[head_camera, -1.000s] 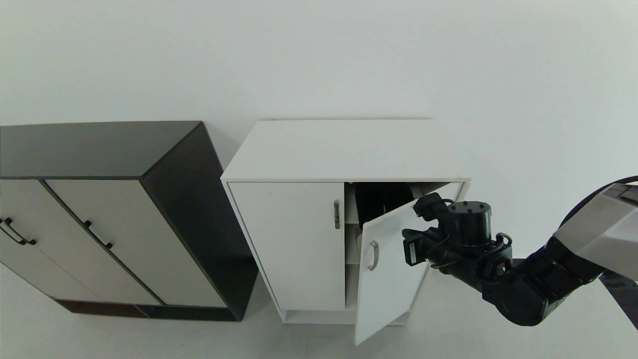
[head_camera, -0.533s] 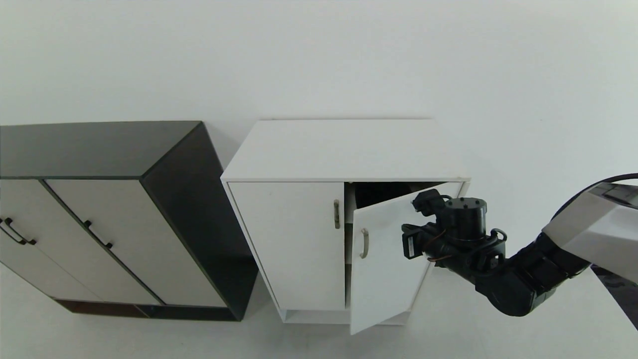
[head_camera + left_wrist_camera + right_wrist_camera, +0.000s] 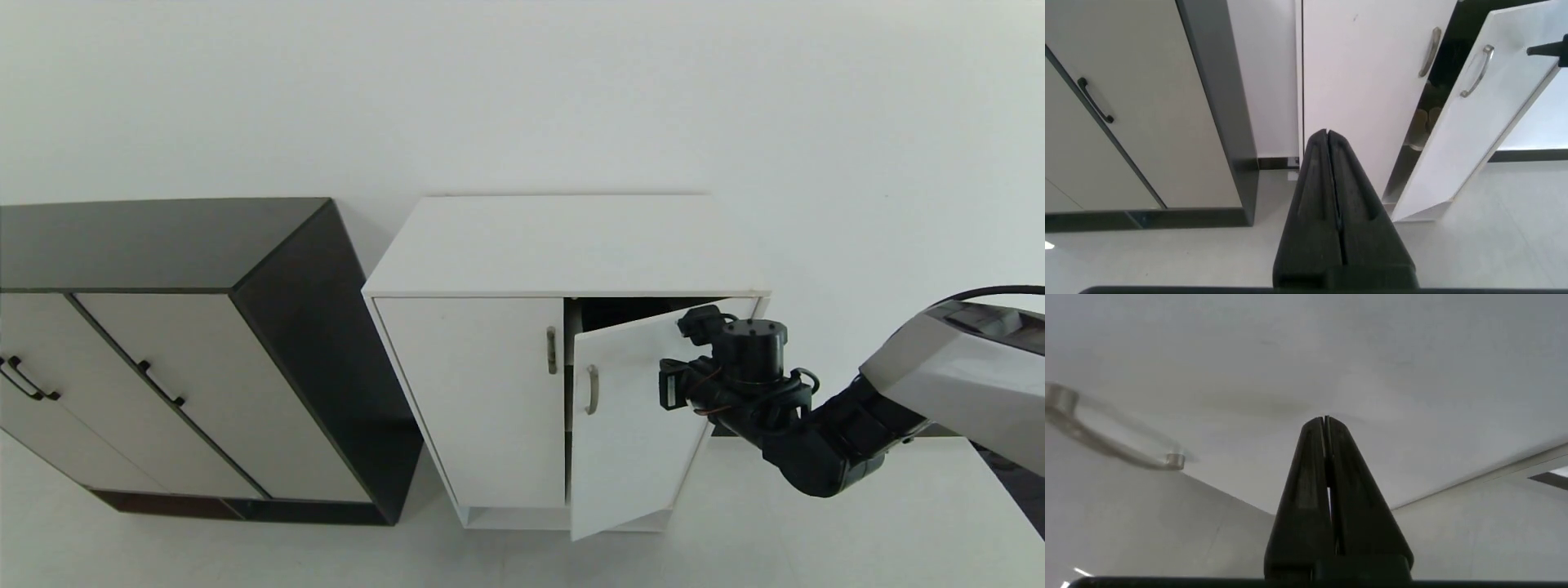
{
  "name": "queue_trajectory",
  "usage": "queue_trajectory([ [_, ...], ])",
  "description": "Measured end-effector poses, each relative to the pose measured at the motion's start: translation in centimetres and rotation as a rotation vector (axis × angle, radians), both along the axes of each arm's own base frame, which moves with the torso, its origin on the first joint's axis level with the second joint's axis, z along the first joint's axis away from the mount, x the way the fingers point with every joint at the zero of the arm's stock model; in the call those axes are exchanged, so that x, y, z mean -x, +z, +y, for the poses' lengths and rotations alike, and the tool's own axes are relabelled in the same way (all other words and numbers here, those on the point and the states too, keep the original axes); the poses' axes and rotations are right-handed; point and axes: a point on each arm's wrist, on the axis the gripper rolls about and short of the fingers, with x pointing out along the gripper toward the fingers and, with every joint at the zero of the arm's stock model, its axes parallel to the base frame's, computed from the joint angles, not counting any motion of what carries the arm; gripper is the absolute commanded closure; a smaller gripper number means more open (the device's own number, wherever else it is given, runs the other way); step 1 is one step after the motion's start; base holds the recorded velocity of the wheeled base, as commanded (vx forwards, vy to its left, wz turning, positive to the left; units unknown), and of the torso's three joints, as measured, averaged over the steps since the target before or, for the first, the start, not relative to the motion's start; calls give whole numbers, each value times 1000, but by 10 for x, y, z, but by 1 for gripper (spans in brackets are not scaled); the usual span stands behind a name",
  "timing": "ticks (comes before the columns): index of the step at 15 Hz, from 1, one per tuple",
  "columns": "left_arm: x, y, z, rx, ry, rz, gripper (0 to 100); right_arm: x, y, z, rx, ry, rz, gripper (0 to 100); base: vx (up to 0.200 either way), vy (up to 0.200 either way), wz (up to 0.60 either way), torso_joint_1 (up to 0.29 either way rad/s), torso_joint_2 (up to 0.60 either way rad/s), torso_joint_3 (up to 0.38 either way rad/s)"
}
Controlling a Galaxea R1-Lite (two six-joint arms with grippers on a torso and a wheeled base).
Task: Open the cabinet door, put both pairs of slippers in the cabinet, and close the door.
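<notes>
Right gripper [image 3: 1327, 423], fingers pressed together and holding nothing, is leaning its tip against the cabinet door [image 3: 633, 408], which is standing slightly ajar right of centre; pale slippers [image 3: 1422, 129] are sitting inside the cabinet [image 3: 563, 245].

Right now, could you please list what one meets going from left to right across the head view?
The dark cabinet → white cabinet's closed left door → ajar right door → right arm.
</notes>
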Motion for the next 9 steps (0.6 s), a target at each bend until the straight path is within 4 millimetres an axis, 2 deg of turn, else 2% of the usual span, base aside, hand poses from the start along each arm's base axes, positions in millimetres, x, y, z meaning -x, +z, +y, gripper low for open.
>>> queue_trajectory([
  [9, 0, 0, 0, 0, -1, 0, 100, -22, -15, -6, -22, -44, 10, 100, 0, 0, 0, 0, 0, 0],
])
